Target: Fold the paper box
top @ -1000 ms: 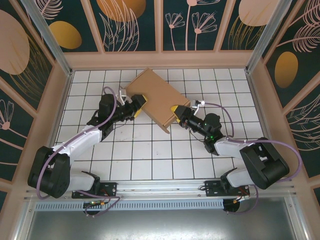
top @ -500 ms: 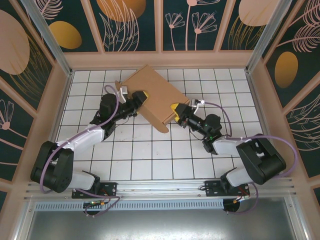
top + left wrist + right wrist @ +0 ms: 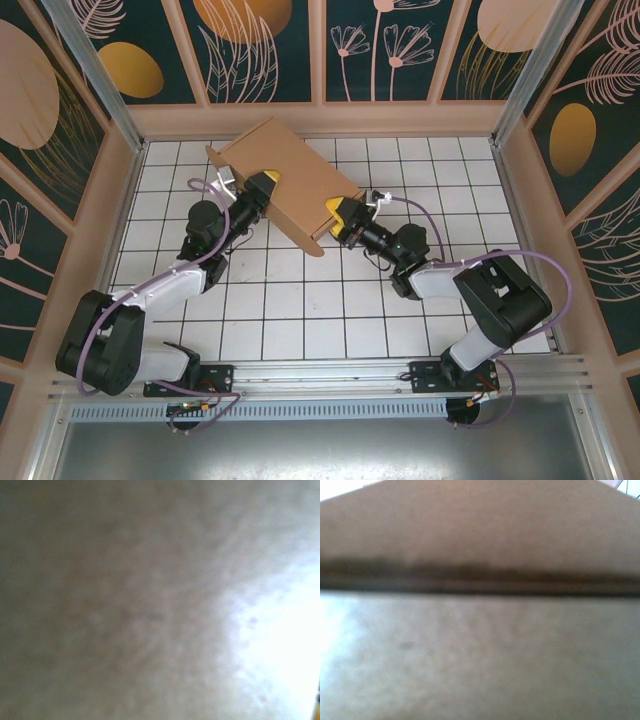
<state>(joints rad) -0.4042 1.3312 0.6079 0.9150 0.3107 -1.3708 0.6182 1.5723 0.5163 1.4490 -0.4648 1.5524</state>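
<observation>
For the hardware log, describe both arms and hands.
The left arm and right arm have black joints and white middle links. A purple cable loops along each. The left hand and right hand are black, yellow-tipped.

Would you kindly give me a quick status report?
Left gripper at the paper box, left side; right gripper at its right end; grips unreadable. Box angled across the table. Nothing in the way.
</observation>
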